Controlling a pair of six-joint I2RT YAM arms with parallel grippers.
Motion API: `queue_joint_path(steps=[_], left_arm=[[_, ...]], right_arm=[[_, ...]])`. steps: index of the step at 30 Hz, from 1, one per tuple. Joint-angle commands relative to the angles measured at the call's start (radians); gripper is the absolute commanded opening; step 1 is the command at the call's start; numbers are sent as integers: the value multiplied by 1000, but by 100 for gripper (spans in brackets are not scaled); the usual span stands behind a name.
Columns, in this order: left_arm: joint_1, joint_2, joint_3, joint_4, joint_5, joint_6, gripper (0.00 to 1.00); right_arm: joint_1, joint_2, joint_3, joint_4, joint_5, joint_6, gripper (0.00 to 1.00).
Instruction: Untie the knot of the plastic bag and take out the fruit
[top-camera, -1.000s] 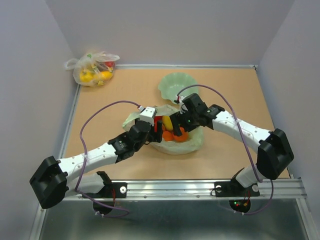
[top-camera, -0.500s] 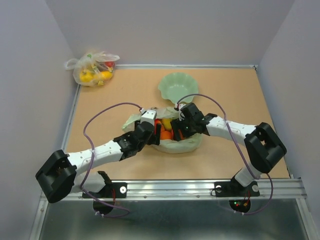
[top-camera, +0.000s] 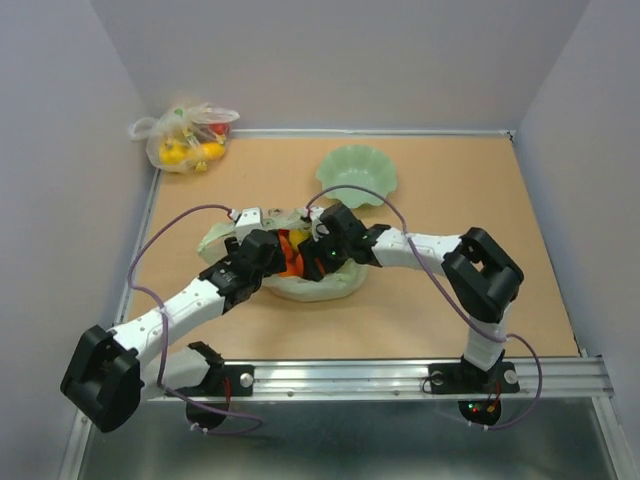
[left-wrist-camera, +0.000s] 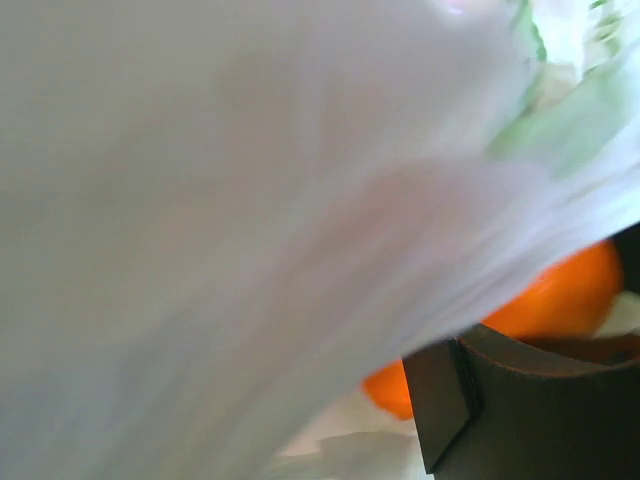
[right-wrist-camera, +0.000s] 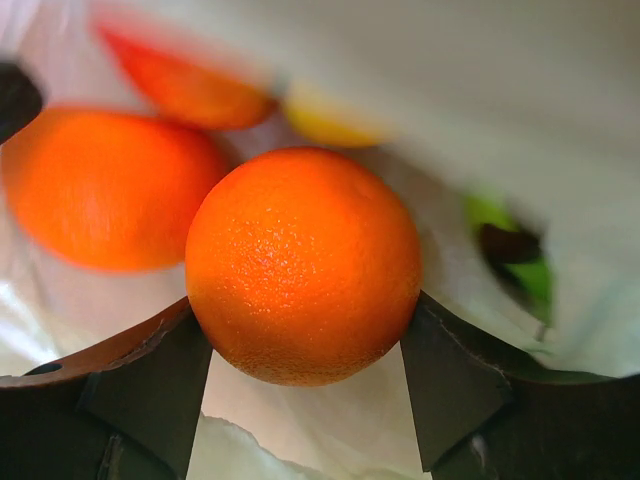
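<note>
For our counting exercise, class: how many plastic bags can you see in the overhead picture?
2. The pale green bag lies in the middle of the table; the clear whitish bag sits in the far left corner. No others seem hidden.

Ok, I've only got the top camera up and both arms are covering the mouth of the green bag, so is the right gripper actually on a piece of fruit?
Observer: The right wrist camera shows an orange sitting between the fingers of the right gripper, one finger on each side. It's gripped now.
Operator: Any other fruit in the bag?
Observer: Yes, a second orange lies behind the first, to the left, and a green fruit with dark marks is off to the right.
Operator: And the left wrist camera?
Observer: Blurred bag film covers most of the lens. Only one dark finger and a bit of orange fruit show at the lower right.
</note>
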Motion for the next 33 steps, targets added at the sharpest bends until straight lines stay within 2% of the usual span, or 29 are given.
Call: queue_joint_path(steps=[1, 6, 16, 23, 27, 33], left_arm=[[23, -120, 5, -80, -87, -48, 79], [38, -199, -18, -52, -118, -12, 80], [60, -170, -7, 1, -89, 48, 80], [62, -223, -9, 12, -72, 84, 80], [62, -234, -21, 20, -75, 98, 80], [62, -242, -35, 58, -37, 126, 80]], right_arm=[[84, 34, 93, 32, -111, -9, 10], [84, -73, 82, 28, -37, -30, 10], [82, -213, 99, 32, -39, -124, 9], [72, -268, 193, 32, 10, -168, 1], [24, -274, 272, 32, 77, -168, 1], [-125, -234, 346, 48, 163, -168, 1]])
